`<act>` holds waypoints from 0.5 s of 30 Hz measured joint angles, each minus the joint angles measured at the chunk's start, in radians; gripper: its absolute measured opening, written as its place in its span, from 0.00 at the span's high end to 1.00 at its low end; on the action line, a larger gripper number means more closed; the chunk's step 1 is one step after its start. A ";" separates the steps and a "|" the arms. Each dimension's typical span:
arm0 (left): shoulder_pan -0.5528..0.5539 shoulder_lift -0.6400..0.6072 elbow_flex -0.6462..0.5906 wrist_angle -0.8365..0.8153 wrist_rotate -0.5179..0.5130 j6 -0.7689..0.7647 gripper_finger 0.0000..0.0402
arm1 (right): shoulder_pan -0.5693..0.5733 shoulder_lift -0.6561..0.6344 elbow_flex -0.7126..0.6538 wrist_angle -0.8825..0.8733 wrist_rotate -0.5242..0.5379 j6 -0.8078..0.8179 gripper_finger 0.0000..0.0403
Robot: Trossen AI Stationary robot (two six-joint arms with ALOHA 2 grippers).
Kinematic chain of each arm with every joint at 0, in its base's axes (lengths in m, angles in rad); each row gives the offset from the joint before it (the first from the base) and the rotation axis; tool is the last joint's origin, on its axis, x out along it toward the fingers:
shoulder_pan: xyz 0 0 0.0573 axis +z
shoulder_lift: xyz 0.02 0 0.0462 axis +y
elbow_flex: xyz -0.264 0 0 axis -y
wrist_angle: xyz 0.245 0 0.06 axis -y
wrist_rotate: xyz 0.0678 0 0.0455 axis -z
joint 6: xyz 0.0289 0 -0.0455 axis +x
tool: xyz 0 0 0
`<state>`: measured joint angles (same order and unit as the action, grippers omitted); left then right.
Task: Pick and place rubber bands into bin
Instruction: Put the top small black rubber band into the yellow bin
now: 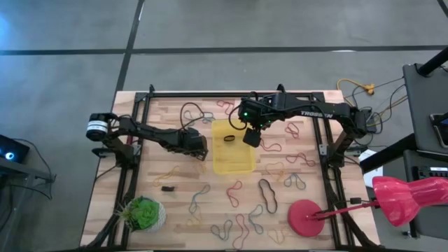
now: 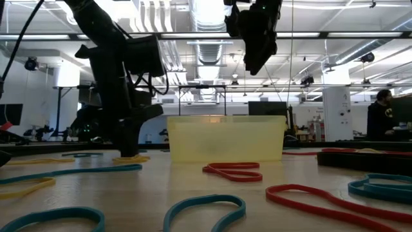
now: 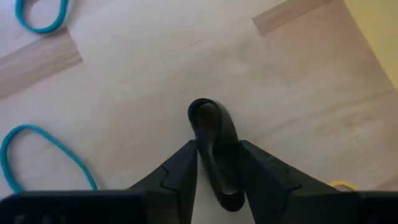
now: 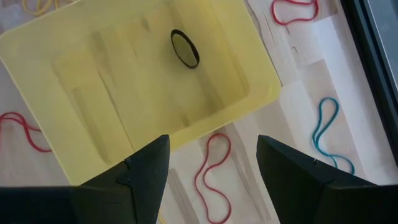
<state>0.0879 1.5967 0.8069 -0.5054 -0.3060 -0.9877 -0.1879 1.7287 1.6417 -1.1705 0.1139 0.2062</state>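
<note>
Yellow bin [image 1: 233, 162] is sitting mid-table on the wooden table [image 1: 161, 112], with one black rubber band [image 4: 185, 48] lying inside it near the far wall. Many more rubber bands [image 1: 238, 227] are lying loose on the wood all around the bin, red, blue, green, yellow and black, mostly on the near and right sides; a red one [image 2: 234, 171] is lying just in front of the bin in the low view. Right gripper [image 4: 211, 165] is hovering above the bin's right edge, fingers spread wide, holding nothing. Left gripper [image 3: 216, 174] is sitting down at the table just left of the bin, fingers pinching a black rubber band [image 3: 214, 140] that is sticking out between them. Green plant ball [image 1: 144, 213] is sitting at the near-left corner, red disc [image 1: 303, 217] at near right.
</note>
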 joint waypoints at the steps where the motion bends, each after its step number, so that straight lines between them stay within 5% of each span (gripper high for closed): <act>1: 0.000 0.000 -0.001 0.010 0.001 0.008 0.79 | 0.000 0.000 0.000 0.000 0.000 0.000 0.44; 9: 0.005 0.000 -0.007 0.079 0.003 0.086 0.98 | 0.000 0.000 0.000 -0.003 0.001 0.003 0.44; 15: 0.005 -0.015 -0.005 0.078 0.004 0.091 0.99 | 0.000 0.000 0.000 -0.025 0.000 0.003 0.44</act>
<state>0.0925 1.5814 0.8020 -0.4274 -0.3019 -0.8965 -0.1879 1.7287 1.6417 -1.1958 0.1139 0.2092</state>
